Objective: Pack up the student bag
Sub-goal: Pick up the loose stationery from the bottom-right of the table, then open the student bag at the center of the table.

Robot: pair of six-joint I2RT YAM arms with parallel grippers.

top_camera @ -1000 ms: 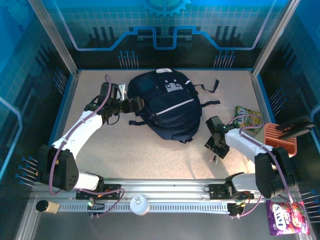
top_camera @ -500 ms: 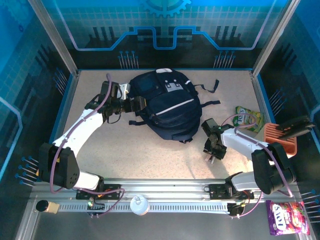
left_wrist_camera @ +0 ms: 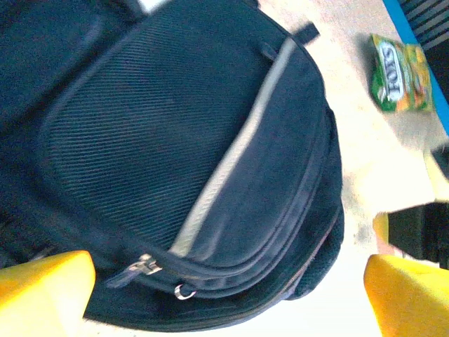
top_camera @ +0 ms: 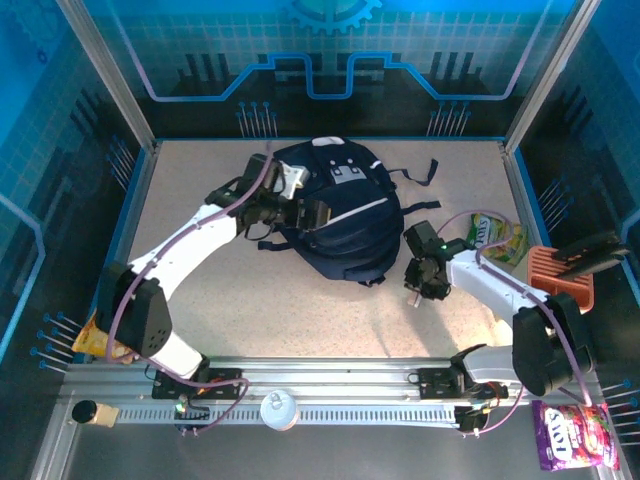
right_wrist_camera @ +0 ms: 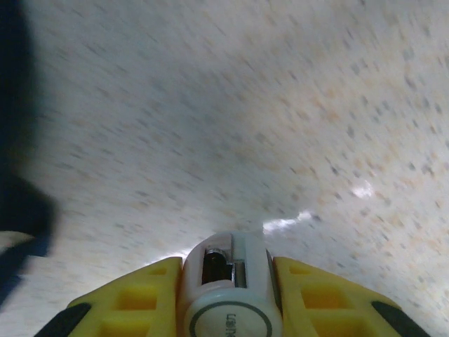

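The student bag lies flat at the back middle of the table, dark navy with a pale stripe. My left gripper hovers over its left half, open, nothing between the yellow fingers. The left wrist view looks down on the bag's front pocket and a silver zip pull. To the right of the bag, low over the table, my right gripper is shut on a small white cylindrical item, pinched between both yellow fingers.
A green snack packet lies by the right wall, next to an orange rack. Beyond the front rail sits a purple sweet bag. An orange-yellow packet pokes out at the left edge. Bag straps trail to the right.
My left arm has swung right from beside the bag to over it, still open. The right gripper has closed on the white item and shifted slightly left and away from the rail.
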